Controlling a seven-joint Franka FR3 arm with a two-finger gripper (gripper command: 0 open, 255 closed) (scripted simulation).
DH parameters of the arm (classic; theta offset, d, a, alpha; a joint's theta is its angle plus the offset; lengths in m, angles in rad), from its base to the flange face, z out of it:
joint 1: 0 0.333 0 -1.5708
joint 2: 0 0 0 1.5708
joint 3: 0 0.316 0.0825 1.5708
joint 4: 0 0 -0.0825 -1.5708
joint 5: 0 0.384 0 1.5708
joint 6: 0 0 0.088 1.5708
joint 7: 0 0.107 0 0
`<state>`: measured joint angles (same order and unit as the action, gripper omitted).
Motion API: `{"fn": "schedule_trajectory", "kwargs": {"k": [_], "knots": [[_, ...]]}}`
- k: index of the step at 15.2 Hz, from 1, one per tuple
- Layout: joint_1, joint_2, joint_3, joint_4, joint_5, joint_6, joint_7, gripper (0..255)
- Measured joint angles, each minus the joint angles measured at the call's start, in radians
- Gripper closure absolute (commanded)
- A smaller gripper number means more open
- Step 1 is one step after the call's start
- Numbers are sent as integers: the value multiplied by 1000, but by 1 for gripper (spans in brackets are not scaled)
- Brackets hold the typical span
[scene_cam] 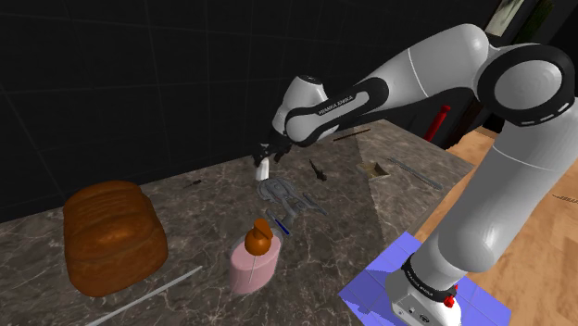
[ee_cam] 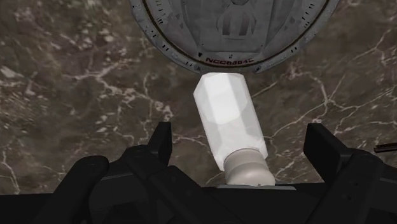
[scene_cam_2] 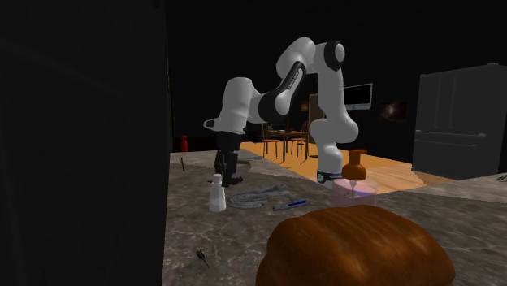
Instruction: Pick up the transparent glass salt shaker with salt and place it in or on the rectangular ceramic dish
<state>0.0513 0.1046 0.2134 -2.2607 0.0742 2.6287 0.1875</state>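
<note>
The salt shaker [ee_cam: 228, 118] is a pale, white-looking faceted bottle with a rounded cap, upright on the dark marble top [scene_cam: 185, 199]. My black gripper [ee_cam: 240, 133] is lowered over it, open, with one finger on each side of the cap and neither touching it. From the shoulder camera the shaker [scene_cam: 263, 169] pokes out just under the gripper [scene_cam: 265, 157]. In the second exterior view the shaker [scene_cam_2: 217, 196] stands below the gripper [scene_cam_2: 223, 174]. The pink rounded, see-through container sits nearer the front edge, with a brown object [scene_cam: 259, 237] on it.
A grey starship model [scene_cam: 289, 196] lies right beside the shaker, with a blue pen [scene_cam: 281, 223] next to it. A big brown bread loaf [scene_cam: 111, 239] occupies the shoulder view's left. Small dark tools lie farther back. The counter edge drops to a wooden floor at the right.
</note>
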Motion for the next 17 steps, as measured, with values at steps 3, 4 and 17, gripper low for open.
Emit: {"fn": "schedule_trajectory", "kwargs": {"k": [3, 4, 17], "knots": [[2, 18, -1, -2, -5, 20, 3, 0], [2, 18, -1, -3, -5, 21, 3, 0], [2, 19, -1, -2, -5, 22, 4, 255]]}}
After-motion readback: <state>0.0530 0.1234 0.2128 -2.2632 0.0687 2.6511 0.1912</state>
